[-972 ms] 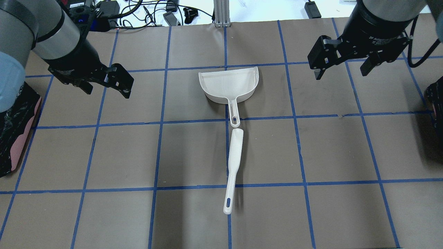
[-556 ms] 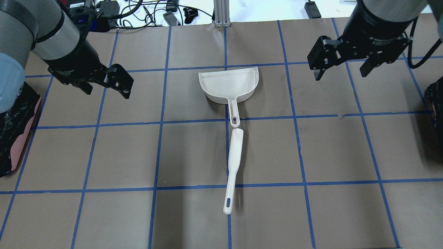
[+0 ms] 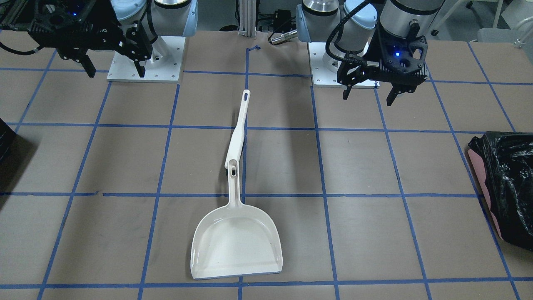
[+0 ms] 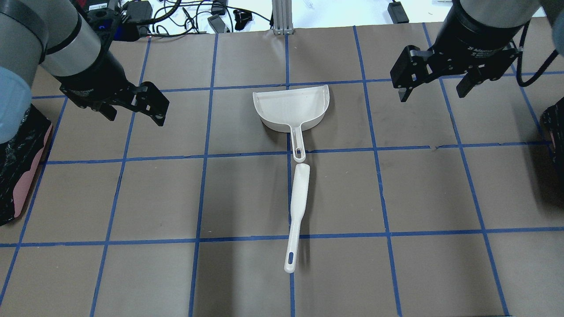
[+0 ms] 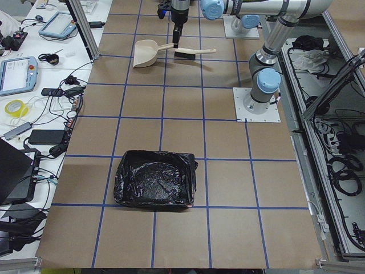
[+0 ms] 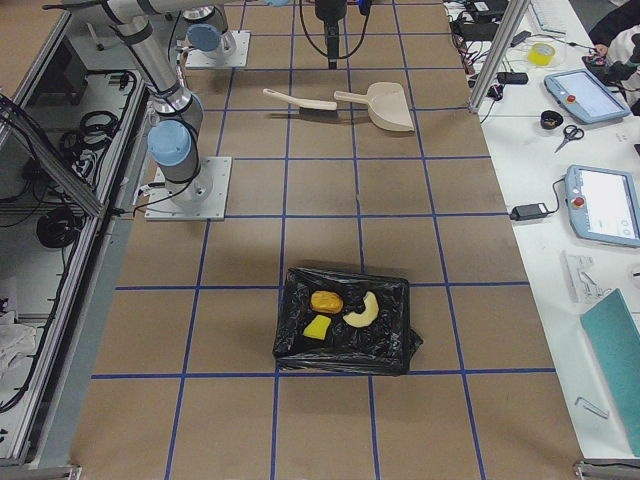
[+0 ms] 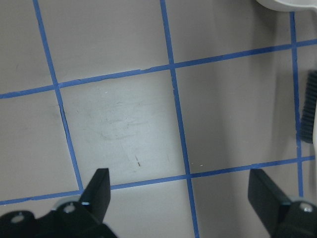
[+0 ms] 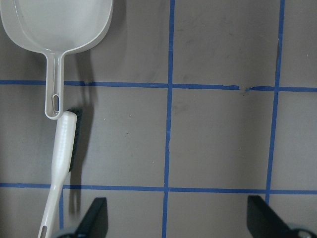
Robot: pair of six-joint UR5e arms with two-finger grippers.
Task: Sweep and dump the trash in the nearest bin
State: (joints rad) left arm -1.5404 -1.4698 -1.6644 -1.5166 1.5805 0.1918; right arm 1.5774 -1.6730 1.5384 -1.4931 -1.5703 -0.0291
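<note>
The trash shows only in the exterior right view: a yellow-green wedge (image 6: pixel 317 328), a brown roll (image 6: pixel 325 300) and a pale croissant (image 6: pixel 362 308) lie inside the black bin (image 6: pixel 390 350). Only that bin's dark edge (image 4: pixel 556 127) shows in the overhead view. A white dustpan (image 4: pixel 291 105) and a white brush (image 4: pixel 297 211) lie end to end at the table's middle. My left gripper (image 4: pixel 134 116) is open and empty, left of the dustpan. My right gripper (image 4: pixel 432 95) is open and empty, right of the dustpan.
A pink bin lined with a crinkled black bag (image 4: pixel 17 167) stands at the table's left edge; it also shows in the front view (image 3: pixel 504 183). Blue tape lines grid the brown tabletop. Cables and devices lie beyond the far edge.
Both grippers have stayed still. The dustpan and the brush have not moved.
</note>
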